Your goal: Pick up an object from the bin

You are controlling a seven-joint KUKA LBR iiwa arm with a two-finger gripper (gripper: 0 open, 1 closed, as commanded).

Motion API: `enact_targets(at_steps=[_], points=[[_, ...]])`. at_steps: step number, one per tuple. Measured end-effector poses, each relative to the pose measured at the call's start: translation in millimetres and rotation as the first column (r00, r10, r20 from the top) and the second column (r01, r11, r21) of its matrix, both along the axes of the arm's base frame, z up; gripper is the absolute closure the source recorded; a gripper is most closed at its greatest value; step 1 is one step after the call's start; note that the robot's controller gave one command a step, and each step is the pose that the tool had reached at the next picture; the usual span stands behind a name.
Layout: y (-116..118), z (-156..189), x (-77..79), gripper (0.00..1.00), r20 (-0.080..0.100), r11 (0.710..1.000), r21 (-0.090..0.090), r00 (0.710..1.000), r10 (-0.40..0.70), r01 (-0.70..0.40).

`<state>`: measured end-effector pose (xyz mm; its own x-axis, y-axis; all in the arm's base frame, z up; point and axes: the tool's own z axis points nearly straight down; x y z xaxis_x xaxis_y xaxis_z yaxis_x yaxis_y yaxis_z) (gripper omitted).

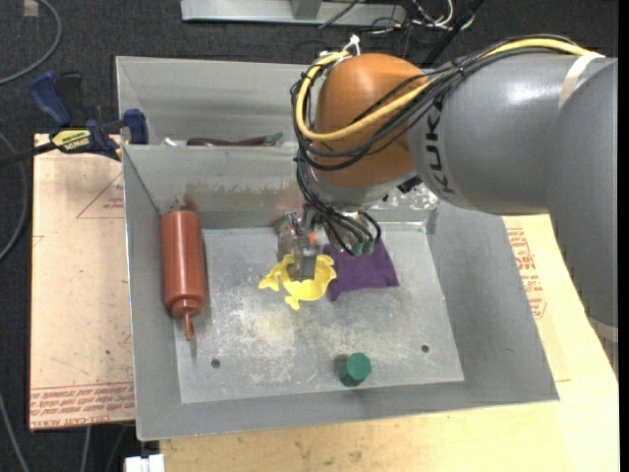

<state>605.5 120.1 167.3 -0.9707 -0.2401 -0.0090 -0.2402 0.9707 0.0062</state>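
Pincer (303, 254) sits low mid-bin (265, 347) against a yellow thing (295, 285), crumpled and lobed, beside a purple cloth (362, 269); clenched or released, I cannot tell.

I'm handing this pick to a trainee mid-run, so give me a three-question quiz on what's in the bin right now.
1. True or false: the red-brown bottle lies along the wall of the bin at the view's left.
2. Which thing are the jaws right above? A) the crumpled yellow piece mid-bin B) the purple cloth C) the bottle
3. What colour is the small round thing lying alone near the front wall?
Key: 1 true; 2 A; 3 green.
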Motion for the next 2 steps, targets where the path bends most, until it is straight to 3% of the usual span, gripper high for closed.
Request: enact_targets(at_steps=[1,2], points=[[0.0,0.0,0.0,1.0,0.0,1.0,0.0,1.0,0.0,0.0],[-3.5,163.9,12.7,1.0,0.01,0.999,0.003,0.999,-0.042,0.042]])
